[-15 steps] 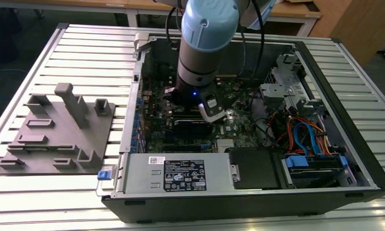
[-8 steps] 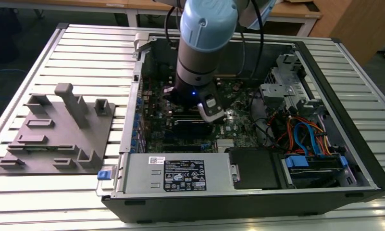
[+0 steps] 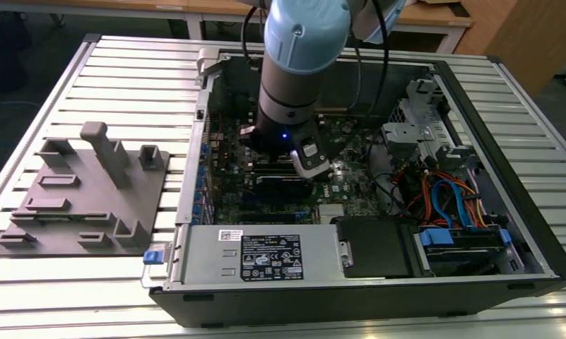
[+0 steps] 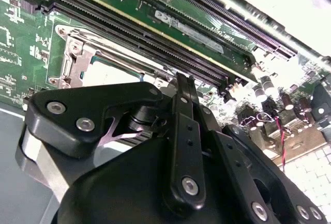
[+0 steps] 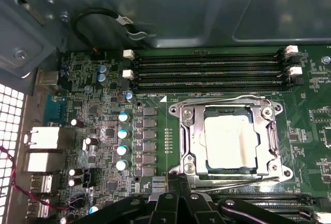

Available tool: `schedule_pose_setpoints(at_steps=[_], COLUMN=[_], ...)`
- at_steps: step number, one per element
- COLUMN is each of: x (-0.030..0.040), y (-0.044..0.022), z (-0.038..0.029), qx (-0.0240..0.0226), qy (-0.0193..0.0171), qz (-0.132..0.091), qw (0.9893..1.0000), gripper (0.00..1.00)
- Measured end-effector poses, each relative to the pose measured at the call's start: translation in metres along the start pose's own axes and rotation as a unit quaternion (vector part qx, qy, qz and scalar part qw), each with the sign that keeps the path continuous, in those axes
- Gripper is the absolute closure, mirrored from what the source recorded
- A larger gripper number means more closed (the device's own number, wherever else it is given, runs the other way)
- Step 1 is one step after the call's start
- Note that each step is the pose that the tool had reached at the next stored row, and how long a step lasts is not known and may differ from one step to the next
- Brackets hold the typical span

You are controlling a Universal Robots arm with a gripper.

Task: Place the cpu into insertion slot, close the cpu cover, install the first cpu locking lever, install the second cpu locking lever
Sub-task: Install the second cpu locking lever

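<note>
The gripper's [image 4: 182, 87] black linkage sits closest to the lens in the second wrist view, its two fingers drawn together into a narrow tip with nothing visibly between them; whether that tip presses on a wire lever beneath it I cannot tell, since the linkage hides the contact.

Largest in the scene is the open computer case [image 3: 509, 106], lying on a slatted table [image 3: 122, 85], with the arm [image 3: 297, 70] reaching straight down into it over the green motherboard [image 5: 103, 110]. A grey parts fixture [image 3: 85, 198] rests on the table at the exterior view's left, well apart from the case.

On the board, the insertion slot [image 5: 189, 131] already holds the cpu [image 5: 230, 138], its pale metal top lying flat and square in the socket. The cpu cover [image 5: 269, 136] appears to be down around it, framing the chip. Thin wire locking levers [image 5: 232, 183] run along the socket edge nearest the gripper, just beside the long memory slots [image 5: 207, 71].

The risk here is lateral slip: the closed tip is narrow and the levers are springy wire, so an off-centre push could let a lever snap free, or drive the fingertip onto the board or the neighbouring memory slots. Pressing before the cover sits fully flat could also load the chip unevenly.
</note>
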State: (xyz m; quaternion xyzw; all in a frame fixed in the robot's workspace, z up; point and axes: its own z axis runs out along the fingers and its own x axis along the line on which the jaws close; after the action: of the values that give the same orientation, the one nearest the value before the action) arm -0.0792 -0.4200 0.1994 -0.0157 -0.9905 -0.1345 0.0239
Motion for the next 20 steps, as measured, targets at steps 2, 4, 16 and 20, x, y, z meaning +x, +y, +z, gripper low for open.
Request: schedule_pose_setpoints(at_steps=[2, 4, 16, 20], x=[0.0000, -0.0001, -0.0008, -0.0009], y=[-0.0026, -0.0048, -0.0119, -0.0124], z=[-0.0008, -0.0014, -0.0034, -0.0023], qx=[-0.0031, -0.0075, -0.0192, -0.0286], qy=[0.0001, 0.0002, 0.0005, 0.0008], qz=[0.000, 0.000, 0.000, 0.000], qw=[1.0000, 1.0000, 0.9998, 0.9996], gripper=[0.90, 0.90, 0.90, 0.90])
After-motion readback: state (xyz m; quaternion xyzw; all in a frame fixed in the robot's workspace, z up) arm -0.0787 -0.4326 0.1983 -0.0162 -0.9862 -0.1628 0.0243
